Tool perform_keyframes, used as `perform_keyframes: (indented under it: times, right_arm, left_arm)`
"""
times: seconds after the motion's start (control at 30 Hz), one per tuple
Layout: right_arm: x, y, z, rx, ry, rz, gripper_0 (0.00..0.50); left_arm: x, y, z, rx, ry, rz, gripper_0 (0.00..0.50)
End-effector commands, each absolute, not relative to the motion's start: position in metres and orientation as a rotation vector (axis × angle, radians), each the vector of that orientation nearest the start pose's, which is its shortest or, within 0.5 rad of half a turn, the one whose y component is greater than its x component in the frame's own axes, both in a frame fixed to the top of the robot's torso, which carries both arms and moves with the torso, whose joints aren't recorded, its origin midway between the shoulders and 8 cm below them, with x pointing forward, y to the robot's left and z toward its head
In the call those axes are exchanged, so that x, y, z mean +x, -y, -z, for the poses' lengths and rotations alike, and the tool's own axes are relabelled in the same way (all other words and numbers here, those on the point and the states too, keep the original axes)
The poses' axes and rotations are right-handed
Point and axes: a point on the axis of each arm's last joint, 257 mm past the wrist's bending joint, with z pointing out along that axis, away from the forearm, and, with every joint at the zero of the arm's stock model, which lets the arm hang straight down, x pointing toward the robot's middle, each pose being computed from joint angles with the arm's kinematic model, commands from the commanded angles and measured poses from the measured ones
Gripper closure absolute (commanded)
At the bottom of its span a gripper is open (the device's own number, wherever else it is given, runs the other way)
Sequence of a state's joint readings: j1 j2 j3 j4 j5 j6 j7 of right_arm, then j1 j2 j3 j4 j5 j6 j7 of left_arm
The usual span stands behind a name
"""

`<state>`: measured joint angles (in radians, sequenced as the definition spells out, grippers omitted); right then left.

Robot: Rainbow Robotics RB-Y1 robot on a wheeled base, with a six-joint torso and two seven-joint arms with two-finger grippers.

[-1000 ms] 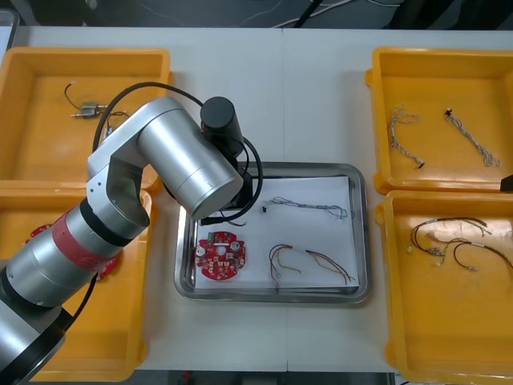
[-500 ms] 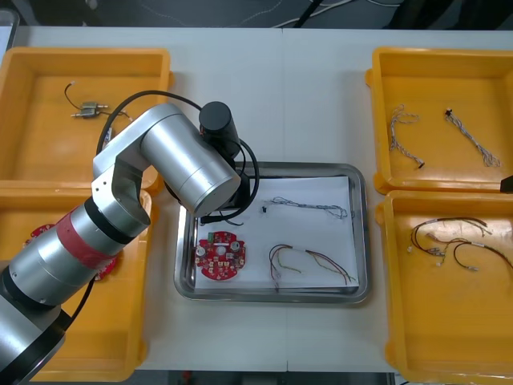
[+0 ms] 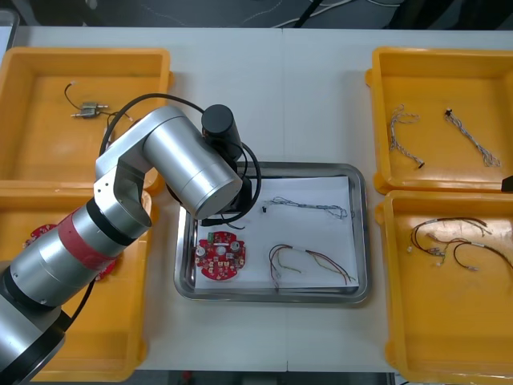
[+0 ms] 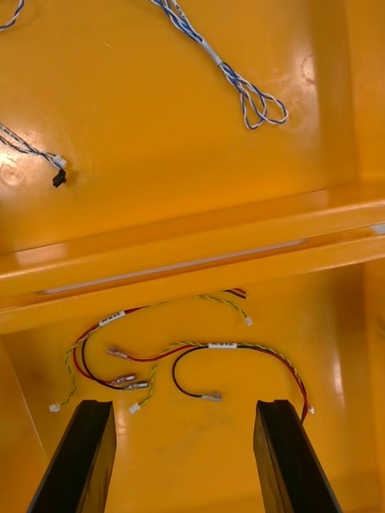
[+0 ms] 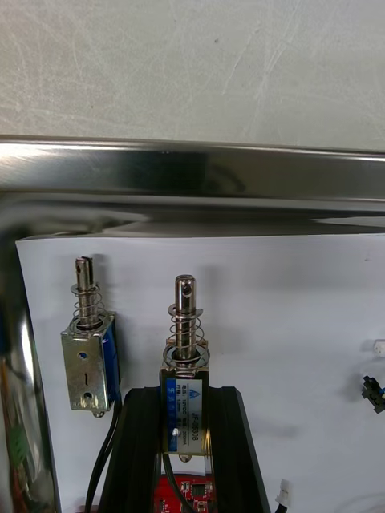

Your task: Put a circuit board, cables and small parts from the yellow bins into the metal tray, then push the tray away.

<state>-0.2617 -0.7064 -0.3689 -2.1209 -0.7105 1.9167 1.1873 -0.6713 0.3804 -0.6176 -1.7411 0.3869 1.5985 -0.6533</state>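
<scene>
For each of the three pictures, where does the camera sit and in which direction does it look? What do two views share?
Front view: above the arms, steeply down at the table; the left arm reaches over the metal tray.
Left wrist view: on that wrist, past the left gripper, shut on a small metal part, toward the tray's rim.
Right wrist view: on that wrist, past the open right gripper at red and yellow cables in a yellow bin.
Shared: front and left wrist views show the tray.
</scene>
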Motion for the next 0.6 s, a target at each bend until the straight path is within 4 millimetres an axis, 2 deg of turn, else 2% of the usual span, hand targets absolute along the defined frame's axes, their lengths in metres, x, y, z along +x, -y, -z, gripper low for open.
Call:
perform_keyframes:
  times: [0.03, 0.2, 0.23, 0.27, 0.3, 0.33, 0.37, 0.4, 0.47, 0.6]
  right_arm:
    - [0.4041, 0.401, 0.1285, 0.361, -2.522, -0.007, 0.0]
    - [0.4041, 0.4008, 0.1279, 0.36, -2.521, -0.009, 0.0]
    - [0.4041, 0.4002, 0.1276, 0.355, -2.521, -0.009, 0.0]
    - [0.4041, 0.4002, 0.1276, 0.357, -2.52, -0.01, 0.0]
    - [0.4041, 0.3999, 0.127, 0.356, -2.519, -0.011, 0.0]
    - [0.4041, 0.3999, 0.127, 0.356, -2.519, -0.011, 0.0]
    - [0.4041, 0.4001, 0.1263, 0.356, -2.516, -0.011, 0.0]
    - [0.4041, 0.4001, 0.1263, 0.356, -2.516, -0.011, 0.0]
    - [0.4037, 0.4001, 0.1263, 0.356, -2.516, -0.012, 0.0]
    - [0.4041, 0.3999, 0.1257, 0.353, -2.515, -0.012, 0.0]
  left_arm:
    - [0.4715, -0.0568, 0.2558, 0.092, -2.621, 0.109, 0.5]
    - [0.4718, -0.057, 0.2557, 0.087, -2.621, 0.109, 0.5]
    - [0.472, -0.0569, 0.2552, 0.086, -2.619, 0.109, 0.48]
    - [0.4724, -0.0575, 0.2554, 0.085, -2.618, 0.106, 0.395]
    - [0.4727, -0.0577, 0.2553, 0.082, -2.617, 0.106, 0.284]
    - [0.4727, -0.0577, 0.2553, 0.082, -2.617, 0.106, 0.284]
    - [0.4732, -0.0582, 0.255, 0.081, -2.615, 0.103, 0.129]
    - [0.4735, -0.058, 0.254, 0.079, -2.614, 0.107, 0.07]
    - [0.4729, -0.0576, 0.2548, 0.079, -2.616, 0.107, 0.002]
    - [0.4734, -0.0577, 0.2536, 0.07, -2.614, 0.111, 0.0]
